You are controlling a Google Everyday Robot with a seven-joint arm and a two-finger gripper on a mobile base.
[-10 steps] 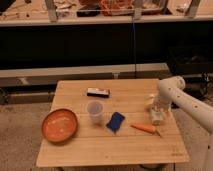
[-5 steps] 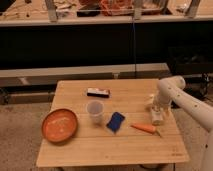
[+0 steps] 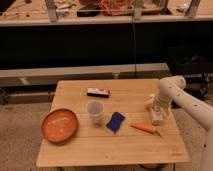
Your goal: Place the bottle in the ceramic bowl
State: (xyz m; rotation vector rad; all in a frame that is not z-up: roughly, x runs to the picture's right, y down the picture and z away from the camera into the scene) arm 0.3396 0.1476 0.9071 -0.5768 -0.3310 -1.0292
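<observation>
White end effector [image 3: 158, 116] at table's [image 3: 125, 146] right; orange-red bowl [image 3: 59, 125].

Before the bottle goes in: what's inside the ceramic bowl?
The ceramic bowl shows only its pale speckled bottom, no object. The rim hides the near inner wall. The gripper is across the table, by the bottle.

Cannot separate the end effector [image 3: 158, 116] from the bottle [image 3: 151, 101] at the right side of the worktop [image 3: 100, 145]: one pale blur, touching or apart impossible to say. Cannot read the flat dark box [image 3: 98, 92]. Loses the arm [image 3: 192, 107] past the right edge. Cannot name the shelf clutter [image 3: 120, 6].
</observation>
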